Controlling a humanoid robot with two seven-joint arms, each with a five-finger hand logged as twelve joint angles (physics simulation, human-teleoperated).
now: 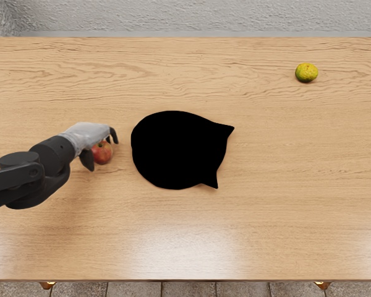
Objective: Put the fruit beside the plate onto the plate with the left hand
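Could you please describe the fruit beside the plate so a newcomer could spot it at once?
On the wooden table, find the black plate at its middle. Just left of it, under the left hand, sits a red apple; the only other fruit is yellow-green, far back right.

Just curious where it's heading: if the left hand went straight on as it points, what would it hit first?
The red apple, right at the left hand; beyond it, probably the black plate.
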